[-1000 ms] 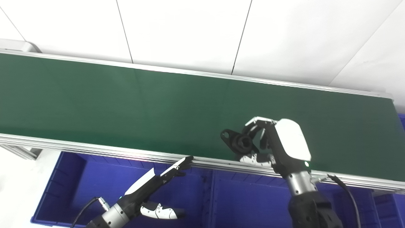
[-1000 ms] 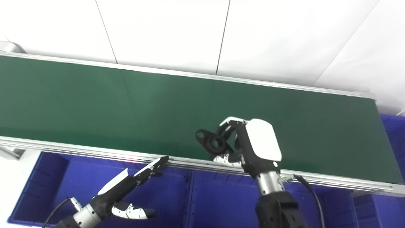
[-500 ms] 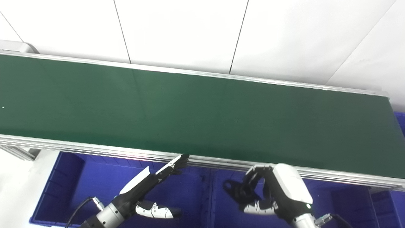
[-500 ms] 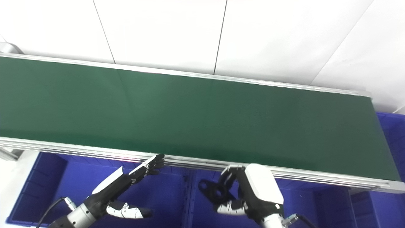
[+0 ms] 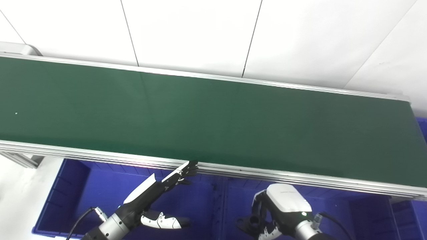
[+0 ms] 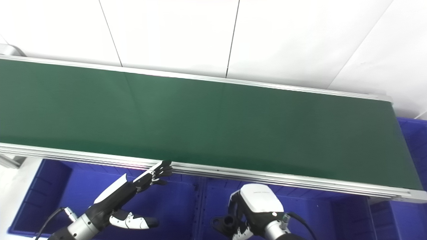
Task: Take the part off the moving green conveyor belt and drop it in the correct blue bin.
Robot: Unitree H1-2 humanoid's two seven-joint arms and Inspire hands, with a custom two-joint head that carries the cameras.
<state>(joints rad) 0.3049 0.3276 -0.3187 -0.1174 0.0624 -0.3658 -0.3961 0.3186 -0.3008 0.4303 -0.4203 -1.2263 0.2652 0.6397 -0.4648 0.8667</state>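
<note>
Now the right hand (image 5: 283,213), fingers clenched round the black part (image 5: 248,222), hangs over the blue bin (image 5: 240,203) below it, and should open only once well inside its walls.

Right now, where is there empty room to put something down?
The green belt is bare between its two metal rails. The left blue bin has room left of the left hand. The middle bin is crowded: the right hand holds the black part there.
</note>
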